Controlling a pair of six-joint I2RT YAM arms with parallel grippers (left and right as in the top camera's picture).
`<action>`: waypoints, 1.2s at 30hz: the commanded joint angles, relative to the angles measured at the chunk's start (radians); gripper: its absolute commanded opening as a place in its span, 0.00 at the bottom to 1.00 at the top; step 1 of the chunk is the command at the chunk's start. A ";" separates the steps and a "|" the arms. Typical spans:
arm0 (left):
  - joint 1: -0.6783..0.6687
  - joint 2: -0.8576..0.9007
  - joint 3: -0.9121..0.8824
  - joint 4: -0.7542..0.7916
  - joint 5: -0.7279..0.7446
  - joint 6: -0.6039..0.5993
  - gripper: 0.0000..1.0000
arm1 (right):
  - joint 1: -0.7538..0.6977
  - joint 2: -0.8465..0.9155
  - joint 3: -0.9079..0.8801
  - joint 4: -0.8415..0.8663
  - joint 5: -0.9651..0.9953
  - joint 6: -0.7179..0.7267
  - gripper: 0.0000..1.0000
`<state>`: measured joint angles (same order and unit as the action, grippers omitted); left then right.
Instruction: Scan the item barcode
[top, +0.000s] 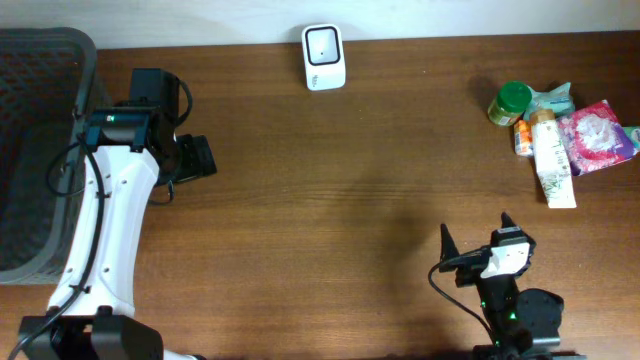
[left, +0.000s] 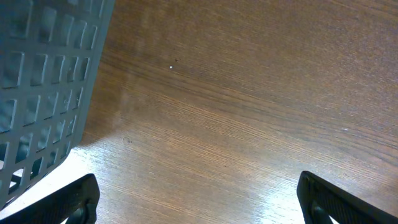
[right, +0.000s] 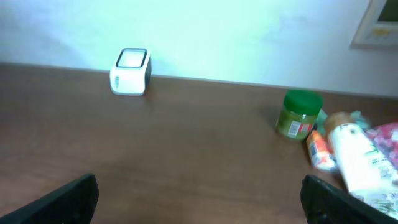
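Observation:
The white barcode scanner (top: 324, 57) stands at the table's far edge, and it shows far left in the right wrist view (right: 130, 71). The items lie in a heap at the far right: a green-lidded jar (top: 509, 103) (right: 299, 114), a white tube (top: 552, 160) (right: 357, 158), a small orange bottle (top: 522, 138) (right: 319, 149) and a pink packet (top: 596, 137) (right: 387, 137). My right gripper (top: 476, 226) (right: 199, 199) is open near the front edge, empty, well short of the heap. My left gripper (top: 195, 158) (left: 199, 199) is open over bare wood at the left, holding nothing.
A dark grey mesh basket (top: 88, 60) fills the far left of the table, and its wall (left: 43, 81) is close beside my left gripper. Brown wood lies between the scanner, the heap and both arms.

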<state>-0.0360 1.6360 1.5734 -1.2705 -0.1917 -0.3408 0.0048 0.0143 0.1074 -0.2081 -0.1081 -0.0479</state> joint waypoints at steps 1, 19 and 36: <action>0.006 -0.015 -0.002 0.002 -0.004 -0.003 0.99 | 0.009 -0.011 -0.078 0.109 0.023 0.000 0.98; 0.006 -0.015 -0.002 0.002 -0.004 -0.003 0.99 | 0.015 -0.011 -0.102 0.125 0.106 0.032 0.98; 0.006 -0.015 -0.002 0.002 -0.004 -0.003 0.99 | 0.015 -0.011 -0.102 0.127 0.109 0.060 0.99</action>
<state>-0.0360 1.6360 1.5734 -1.2705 -0.1917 -0.3408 0.0093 0.0139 0.0147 -0.0792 -0.0074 0.0010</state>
